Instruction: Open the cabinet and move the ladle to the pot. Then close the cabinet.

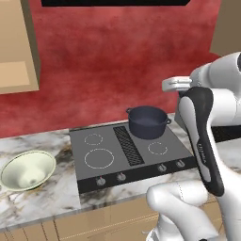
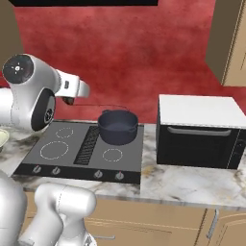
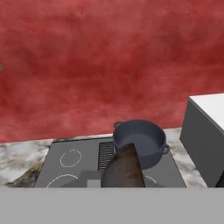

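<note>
Matt finishes against veined stone

The pot (image 1: 148, 122) is matt blue-grey metal; the ladle (image 3: 124, 168) a dull, mottled reddish-brown; the worktop (image 2: 192, 185) polished veined marble; the hob (image 1: 129, 153) smooth grey glass; the cabinet (image 1: 16, 47) plain tan wood; the wall (image 2: 125, 53) rough red plaster; the bowl (image 1: 27, 170) glossy pale green

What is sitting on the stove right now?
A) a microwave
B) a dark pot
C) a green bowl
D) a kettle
B: the dark pot stands on the stove's back right burner; the bowl rests on the counter to its left.
</note>
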